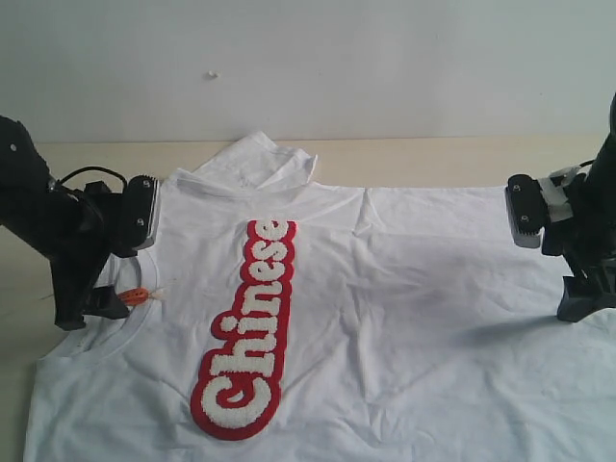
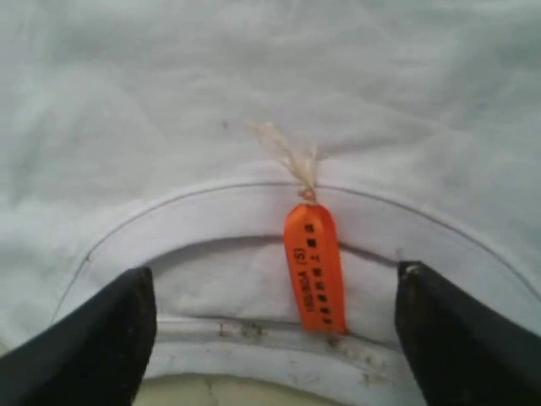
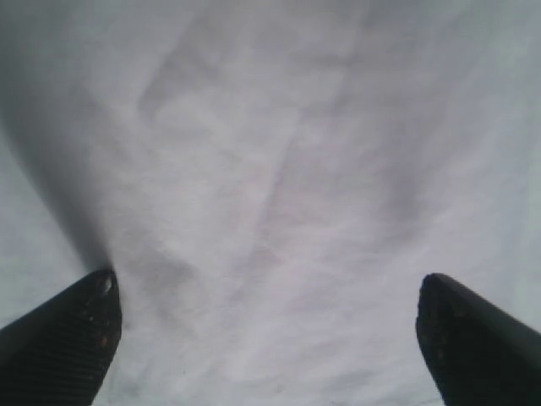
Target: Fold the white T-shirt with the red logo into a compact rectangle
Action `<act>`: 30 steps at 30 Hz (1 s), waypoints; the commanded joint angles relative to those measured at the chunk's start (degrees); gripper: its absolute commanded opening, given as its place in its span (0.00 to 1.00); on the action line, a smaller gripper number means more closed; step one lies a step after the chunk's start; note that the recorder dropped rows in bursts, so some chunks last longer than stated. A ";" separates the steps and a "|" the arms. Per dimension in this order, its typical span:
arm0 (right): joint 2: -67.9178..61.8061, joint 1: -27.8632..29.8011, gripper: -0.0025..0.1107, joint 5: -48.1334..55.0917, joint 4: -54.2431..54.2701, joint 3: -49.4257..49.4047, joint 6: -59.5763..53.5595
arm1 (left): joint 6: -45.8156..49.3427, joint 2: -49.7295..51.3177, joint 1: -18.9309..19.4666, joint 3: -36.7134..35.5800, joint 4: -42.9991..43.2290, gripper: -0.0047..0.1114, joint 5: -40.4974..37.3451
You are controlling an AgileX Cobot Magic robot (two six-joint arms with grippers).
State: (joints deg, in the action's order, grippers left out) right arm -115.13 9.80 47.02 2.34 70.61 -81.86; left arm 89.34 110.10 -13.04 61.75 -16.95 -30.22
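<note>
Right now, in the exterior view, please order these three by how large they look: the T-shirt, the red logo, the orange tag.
Largest to smallest:
1. T-shirt
2. red logo
3. orange tag

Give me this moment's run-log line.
white cotton T-shirt spread out, red towelling logo patch up | left gripper open above small orange collar tag | right gripper open above fabric

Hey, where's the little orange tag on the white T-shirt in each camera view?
Exterior view: the small orange printed tag lies far left, at the curved white collar.
Left wrist view: it lies between the left claw's open black fingers.
Right wrist view: not in it; only the large white T-shirt's plain fabric.
Shared landmark: that collar, exterior and left wrist.
</note>
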 commanded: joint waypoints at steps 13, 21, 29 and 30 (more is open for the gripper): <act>-2.80 0.20 0.82 -1.17 0.24 0.28 -0.58 | 3.02 3.58 -0.12 4.58 -8.15 0.69 -6.57; -4.58 0.20 0.82 -1.47 0.24 0.28 -0.58 | 2.37 2.86 -0.12 3.90 -10.48 0.55 -8.65; -4.57 0.20 0.82 -0.37 0.24 0.28 -0.58 | 2.22 4.54 -0.12 2.79 -9.78 0.61 -5.53; -4.57 0.20 0.82 -0.24 0.24 0.28 -0.58 | 2.22 4.81 -0.12 2.79 -9.41 0.61 -5.53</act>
State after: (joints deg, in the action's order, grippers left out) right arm -118.13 9.80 47.27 2.45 71.33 -81.86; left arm 91.97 114.30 -13.04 64.83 -26.56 -36.66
